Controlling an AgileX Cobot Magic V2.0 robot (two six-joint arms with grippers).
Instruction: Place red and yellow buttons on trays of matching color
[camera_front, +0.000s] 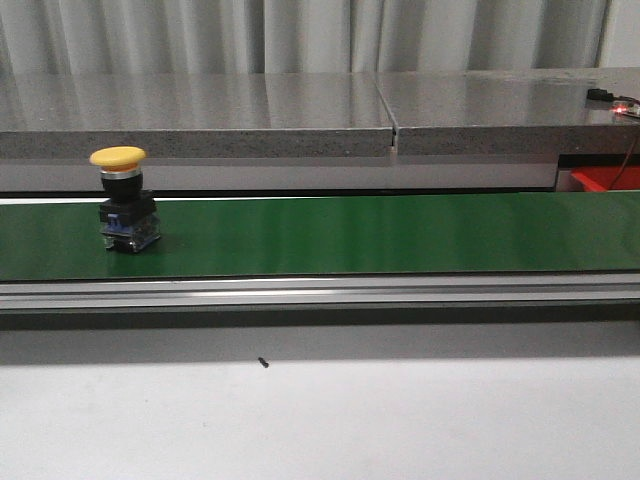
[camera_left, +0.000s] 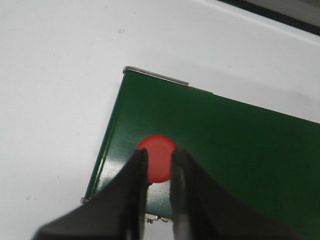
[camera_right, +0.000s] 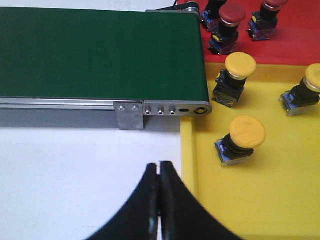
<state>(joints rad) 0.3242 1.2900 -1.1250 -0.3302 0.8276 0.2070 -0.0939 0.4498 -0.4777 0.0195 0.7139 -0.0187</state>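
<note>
We find the left tool (camera_left: 159, 162) over the near end of the green belt (camera_left: 225, 135), its fingers narrowly spread on either side of a red button (camera_left: 156, 156). We cannot tell whether the pads touch the cap or whether the button is lifted or resting on the belt.

The right tool (camera_right: 159, 172) hangs over the white worktop (camera_right: 75, 175) with fingers pressed together and nothing between them, just beside the yellow tray (camera_right: 260, 200). That tray holds three yellow buttons; the red tray (camera_right: 295, 47) beyond it holds red ones.

In the front view, one yellow button (camera_front: 124, 200) stands upright on the belt toward its left end.

In our judgement, the step in hand is handling the red button at the belt. Next, the yellow button must reach the right arm, whose fingers must spread before taking it.
</note>
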